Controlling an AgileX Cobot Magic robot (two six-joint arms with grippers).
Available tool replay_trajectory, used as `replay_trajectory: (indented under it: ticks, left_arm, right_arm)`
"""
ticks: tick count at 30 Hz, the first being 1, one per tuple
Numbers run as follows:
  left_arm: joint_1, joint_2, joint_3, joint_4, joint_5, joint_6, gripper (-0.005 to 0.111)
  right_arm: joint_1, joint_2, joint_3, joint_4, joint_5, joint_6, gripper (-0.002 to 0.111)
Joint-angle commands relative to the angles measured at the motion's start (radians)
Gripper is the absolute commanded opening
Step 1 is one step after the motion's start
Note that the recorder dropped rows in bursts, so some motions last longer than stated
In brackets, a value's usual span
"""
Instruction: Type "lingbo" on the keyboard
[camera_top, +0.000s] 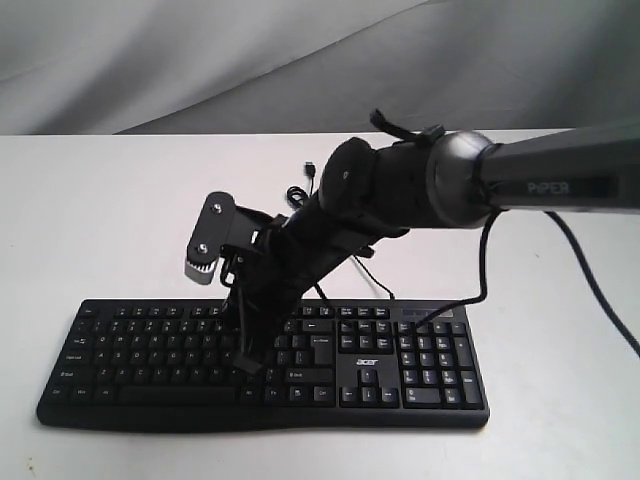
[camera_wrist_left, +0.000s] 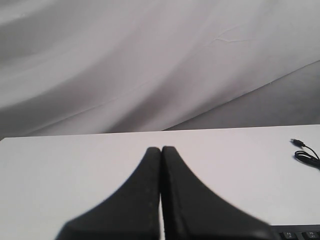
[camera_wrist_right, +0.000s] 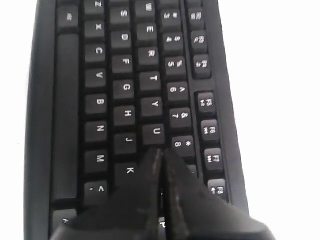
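Keyboard (camera_top: 420, 372), wide black full-size plastic, white key legends, number pad, small white "acer" logo (camera_top: 368, 363). Flat on white worktop (camera_top: 100, 230), long side running across exterior view. Thin black USB cable (camera_top: 298, 196) coiled on worktop just behind keyboard, plug end lying free. Right gripper (camera_wrist_right: 161, 153), black, on dark grey arm marked PIPER (camera_top: 560, 175), reaching in from right across middle, angled down onto letter keys. Jaws pressed together, nothing held. Tips just beside U, K and 8 keys; touching a key or just above it, cannot tell. Left gripper (camera_wrist_left: 161, 149), black, jaws likewise closed tight and empty, over bare worktop, keyboard corner just at edge of left wrist view. Grey cloth backdrop (camera_top: 200, 60) behind worktop.
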Motion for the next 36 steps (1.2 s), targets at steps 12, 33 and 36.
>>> replay_trajectory:
  ticks: [12, 33, 36]
  left_arm:
    - [-0.007, -0.005, 0.005, 0.000, -0.010, -0.002, 0.001]
    - [-0.007, -0.005, 0.005, 0.000, -0.010, -0.002, 0.001]
    - [-0.007, -0.005, 0.005, 0.000, -0.010, -0.002, 0.001]
  right_arm:
    - [-0.011, -0.557, 0.056, -0.166, -0.240, 0.234, 0.000]
    - [-0.009, -1.325, 0.372, -0.191, -0.450, 0.245, 0.000]
    - [-0.009, -1.424, 0.372, -0.191, -0.481, 0.267, 0.000]
